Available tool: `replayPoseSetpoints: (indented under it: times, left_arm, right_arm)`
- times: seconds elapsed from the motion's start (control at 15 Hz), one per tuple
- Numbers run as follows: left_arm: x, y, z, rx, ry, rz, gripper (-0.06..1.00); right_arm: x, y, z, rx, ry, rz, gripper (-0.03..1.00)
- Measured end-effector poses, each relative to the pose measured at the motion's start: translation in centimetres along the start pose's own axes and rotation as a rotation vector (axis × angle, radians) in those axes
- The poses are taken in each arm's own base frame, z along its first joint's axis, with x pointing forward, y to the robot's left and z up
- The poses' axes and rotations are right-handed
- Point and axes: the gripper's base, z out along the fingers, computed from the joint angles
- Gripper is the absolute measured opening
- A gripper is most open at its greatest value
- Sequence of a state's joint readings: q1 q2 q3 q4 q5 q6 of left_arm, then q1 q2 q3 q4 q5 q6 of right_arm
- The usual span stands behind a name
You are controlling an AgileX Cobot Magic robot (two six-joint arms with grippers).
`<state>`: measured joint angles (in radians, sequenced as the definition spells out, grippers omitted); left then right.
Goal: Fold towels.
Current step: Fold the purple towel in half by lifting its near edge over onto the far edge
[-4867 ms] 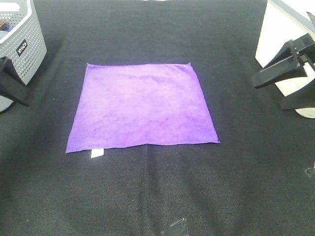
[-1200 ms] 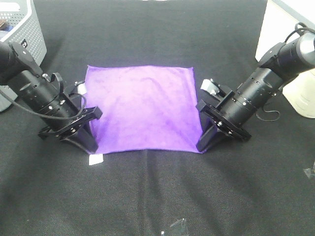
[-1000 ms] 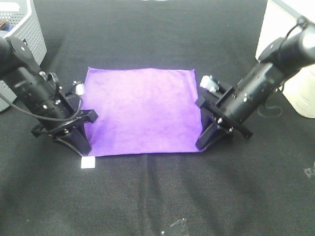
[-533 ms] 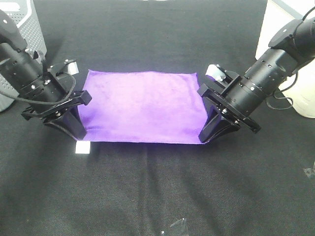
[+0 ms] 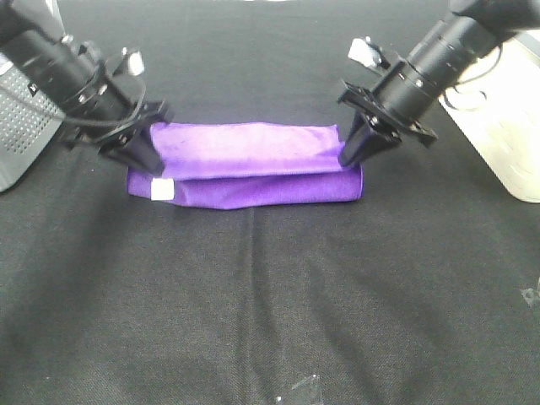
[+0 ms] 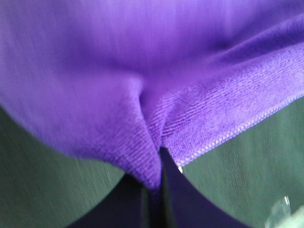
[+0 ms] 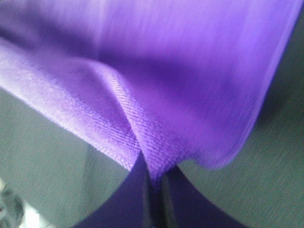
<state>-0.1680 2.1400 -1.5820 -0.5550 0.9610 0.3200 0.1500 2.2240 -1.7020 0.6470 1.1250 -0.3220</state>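
The purple towel [image 5: 253,152] lies across the middle of the black table, its near half raised and carried over the far half. My left gripper [image 5: 157,167] is shut on the towel's left near corner, just above the small white tag [image 5: 160,190]. On the other side, my right gripper [image 5: 345,159] is shut on the right near corner. The left wrist view shows the towel [image 6: 95,71] bunched into the closed left gripper [image 6: 152,187]. In the right wrist view the towel [image 7: 190,71] is likewise pinched in the right gripper [image 7: 154,187].
A grey perforated basket [image 5: 21,126] stands at the left edge behind the left arm. A white container [image 5: 498,118] stands at the right edge. A small scrap of clear plastic [image 5: 299,390] lies near the table's front edge.
Both grippers, shut on the near corners, have lifted and moved toward the far edge. The flat towel has become a narrow band folded over itself.
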Motion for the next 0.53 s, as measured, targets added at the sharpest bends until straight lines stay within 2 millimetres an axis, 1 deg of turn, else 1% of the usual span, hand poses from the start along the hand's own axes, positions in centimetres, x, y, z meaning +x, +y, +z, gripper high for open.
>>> replayPoseSetpoints:
  times: [0.07,0.13,0.2,0.4,0.53]
  left_arm:
    - [-0.9,0.1,-0.2,-0.003,-0.023,0.004,0.0]
    - [-2.3,0.6,-0.2,0.0,-0.052,0.002,0.0]
    - [-3.0,1.2,-0.1,0.004,-0.065,-0.005,0.0]
    - [-4.7,2.5,-0.4,0.011,-0.111,-0.019,0.0]
    - [-5.3,3.0,-0.3,0.013,-0.128,-0.01,0.0]
  right_arm:
    - [-1.2,-0.2,0.2,0.007,-0.012,-0.008,0.01]
    - [-3.0,-0.4,0.4,0.013,-0.042,-0.015,0.01]
    - [-4.0,-0.6,0.7,0.014,-0.064,-0.014,0.01]
    - [-6.9,-0.7,0.8,0.006,-0.143,-0.007,0.01]
    - [-8.1,-0.8,1.1,-0.003,-0.182,0.007,0.01]
